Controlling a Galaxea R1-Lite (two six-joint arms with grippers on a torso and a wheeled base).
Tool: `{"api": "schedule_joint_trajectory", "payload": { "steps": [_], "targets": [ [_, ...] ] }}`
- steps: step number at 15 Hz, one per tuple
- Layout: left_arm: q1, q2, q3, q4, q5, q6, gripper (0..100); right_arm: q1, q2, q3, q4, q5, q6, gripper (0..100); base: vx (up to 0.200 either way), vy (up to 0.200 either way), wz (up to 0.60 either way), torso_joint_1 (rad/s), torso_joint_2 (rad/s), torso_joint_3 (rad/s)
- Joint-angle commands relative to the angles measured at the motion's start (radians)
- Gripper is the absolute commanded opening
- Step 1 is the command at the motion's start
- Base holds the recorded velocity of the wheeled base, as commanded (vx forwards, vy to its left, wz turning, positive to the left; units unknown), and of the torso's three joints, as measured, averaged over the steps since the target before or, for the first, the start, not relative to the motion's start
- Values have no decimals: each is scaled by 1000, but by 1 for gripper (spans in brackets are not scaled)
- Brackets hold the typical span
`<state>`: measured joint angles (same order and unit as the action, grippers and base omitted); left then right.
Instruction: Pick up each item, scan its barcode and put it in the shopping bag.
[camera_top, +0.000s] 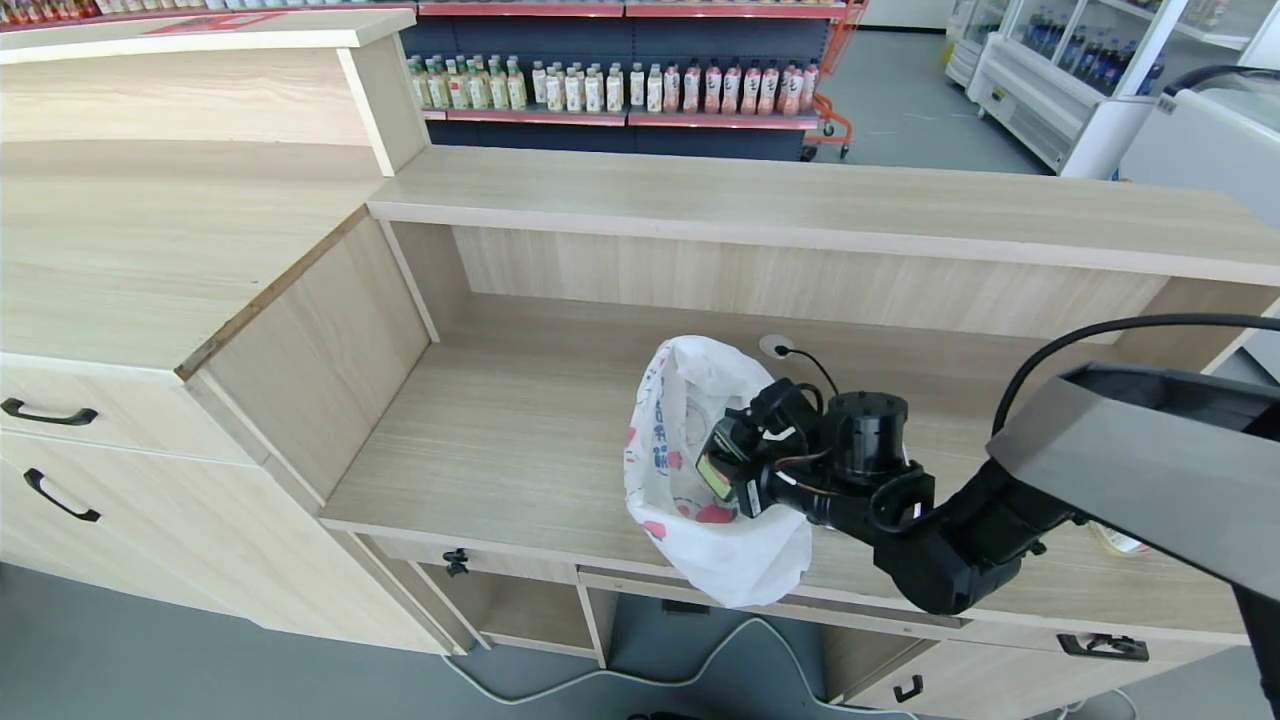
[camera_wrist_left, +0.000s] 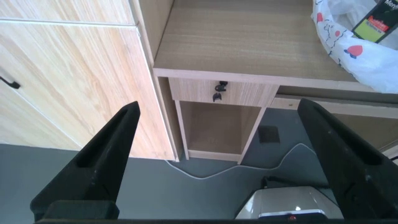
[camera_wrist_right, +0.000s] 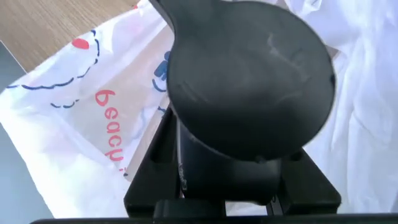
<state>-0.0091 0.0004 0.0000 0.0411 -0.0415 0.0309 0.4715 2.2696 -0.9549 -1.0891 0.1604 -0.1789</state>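
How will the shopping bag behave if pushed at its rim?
Probably floppy: the shopping bag is thin, crumpled film, so its rim would likely fold. It is likely light and apt to slide on the smooth counter. Its lower part overhangs the front edge, so a push might drag it off.

Shopping bag: thin white plastic, crinkled, slight sheen. Counter: pale wood-grain laminate, matt, smooth. Floor: grey, smooth, matt.
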Motion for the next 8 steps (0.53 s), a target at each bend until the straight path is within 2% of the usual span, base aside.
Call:
{"api": "schedule_joint_trajectory", "payload": {
  "steps": [1,6,8],
  "targets": [
    [0,0,0,0,0,0,100,-2,57,-13,0,-1,-14,0,0,0,0,0,0,0],
    [0,0,0,0,0,0,100,-1,117,-120,18,-1,-36,0,0,0,0,0,0,0],
    [0,0,0,0,0,0,100,-8,119,-110,54,-2,-74,0,0,0,0,0,0,0]
  ]
}}
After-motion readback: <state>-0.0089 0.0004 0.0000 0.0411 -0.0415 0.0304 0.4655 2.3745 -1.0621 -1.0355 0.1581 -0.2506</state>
